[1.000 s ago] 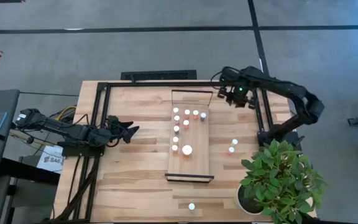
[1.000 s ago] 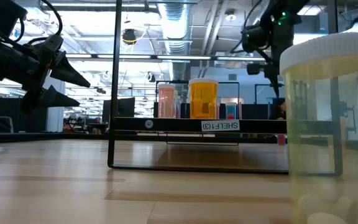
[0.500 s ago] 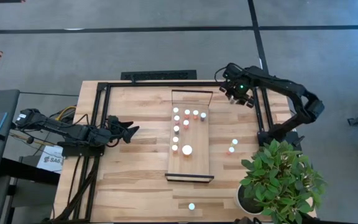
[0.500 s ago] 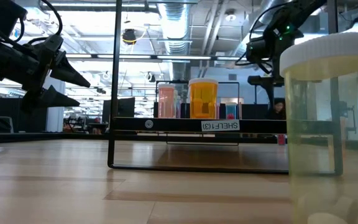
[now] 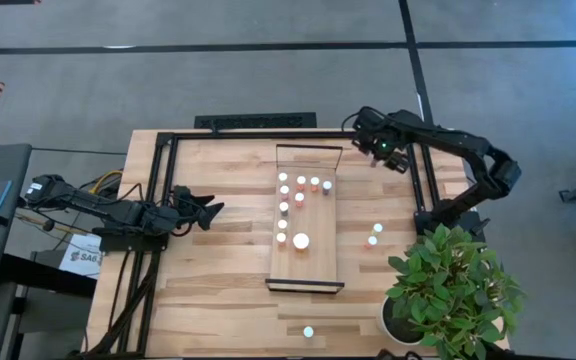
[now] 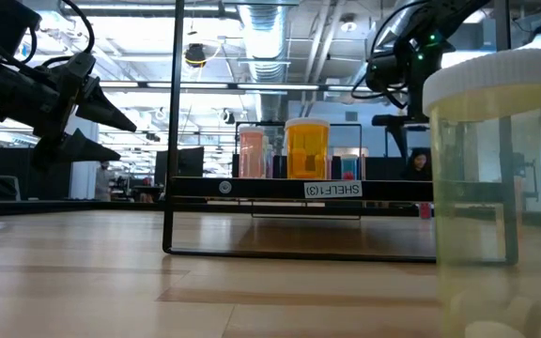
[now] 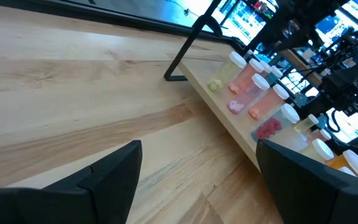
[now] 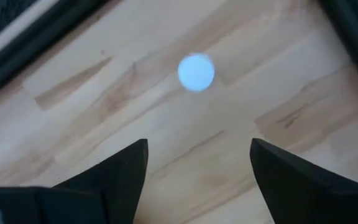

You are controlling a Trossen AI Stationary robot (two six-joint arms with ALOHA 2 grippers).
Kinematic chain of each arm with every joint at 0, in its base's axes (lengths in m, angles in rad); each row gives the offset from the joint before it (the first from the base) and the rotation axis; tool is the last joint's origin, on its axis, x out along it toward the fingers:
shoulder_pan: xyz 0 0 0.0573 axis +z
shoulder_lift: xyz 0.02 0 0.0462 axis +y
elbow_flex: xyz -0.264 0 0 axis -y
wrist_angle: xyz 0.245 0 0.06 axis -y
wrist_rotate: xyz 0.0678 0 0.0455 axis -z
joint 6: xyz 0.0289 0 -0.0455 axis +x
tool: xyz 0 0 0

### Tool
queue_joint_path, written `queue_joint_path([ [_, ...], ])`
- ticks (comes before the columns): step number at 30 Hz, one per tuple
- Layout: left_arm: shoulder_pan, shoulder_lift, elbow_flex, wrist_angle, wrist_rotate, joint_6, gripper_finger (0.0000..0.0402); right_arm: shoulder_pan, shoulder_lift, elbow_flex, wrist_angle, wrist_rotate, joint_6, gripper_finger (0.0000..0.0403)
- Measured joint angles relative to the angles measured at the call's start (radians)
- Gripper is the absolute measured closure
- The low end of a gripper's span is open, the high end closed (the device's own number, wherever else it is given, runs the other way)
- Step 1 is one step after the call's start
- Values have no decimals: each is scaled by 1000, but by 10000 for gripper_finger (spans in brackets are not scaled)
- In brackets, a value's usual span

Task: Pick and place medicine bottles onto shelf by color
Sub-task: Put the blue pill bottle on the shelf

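So about nine bottles sit on the shelf, four loose ones left on the table. Right gripper wide open, empty, far right; left gripper open, idle.

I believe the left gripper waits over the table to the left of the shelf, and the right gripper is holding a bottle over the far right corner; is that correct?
Not quite: the right gripper holds nothing. The right wrist view shows its fingers spread, with a white-capped bottle standing on the table beyond them. The rest holds: in the high view the left gripper waits left of the shelf.
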Motion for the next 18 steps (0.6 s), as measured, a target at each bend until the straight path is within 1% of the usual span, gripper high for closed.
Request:
queue_joint_path([
  [5, 0, 0, 0, 0, 0, 0, 99, -7, 9, 0, -8, 60, -10, 96],
  [18, 0, 0, 0, 0, 0, 0, 99, -5, 148, 0, -2, 69, -38, 96],
])
